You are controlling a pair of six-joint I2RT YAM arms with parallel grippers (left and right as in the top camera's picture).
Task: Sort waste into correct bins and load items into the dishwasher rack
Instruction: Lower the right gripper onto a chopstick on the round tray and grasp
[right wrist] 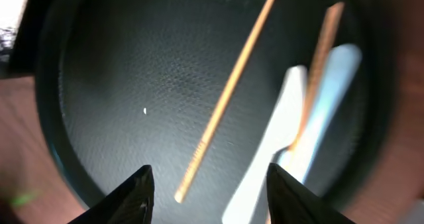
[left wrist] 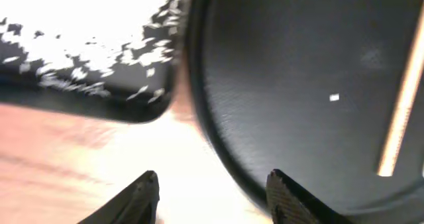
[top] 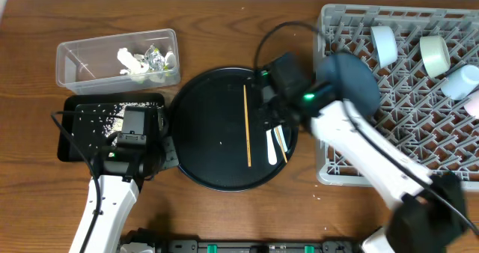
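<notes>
Found the right gripper (right wrist: 212,194) part-open and empty, jaws well apart, hovering over the round black tray (right wrist: 99,85). Counted two thin wooden sticks beneath it: a long chopstick (right wrist: 232,91) lying bare across the middle, and a second chopstick (right wrist: 321,52) resting over two flat plastic spoons. Made out one white spoon (right wrist: 265,158) and one pale blue spoon (right wrist: 331,91), side by side and touching. Noted a single rice grain (right wrist: 146,110) on the tray's finely textured floor, with bare room from the long chopstick out to the raised rim.

Found the left gripper (left wrist: 212,197) likewise part-open, gripping nothing, above the wooden worktop (left wrist: 66,158). Placed it just beside the spot where the round tray's rim curves past the rounded corner of the shallow black rectangular tray (left wrist: 132,108). Saw loose white rice (left wrist: 86,32) scattered thickly over that tray.

Saw behind it one clear rectangular tub (top: 75,62) holding crumpled white tissue (top: 127,61) and a crinkled silvery wrapper (top: 155,56). Counted, in the grey pegged rack (top: 352,17) at the worktop's right edge, one dark blue dish (top: 352,77) near the right arm. Counted also four pale cups (top: 384,43) among the pegs, the last cut off by the frame.
</notes>
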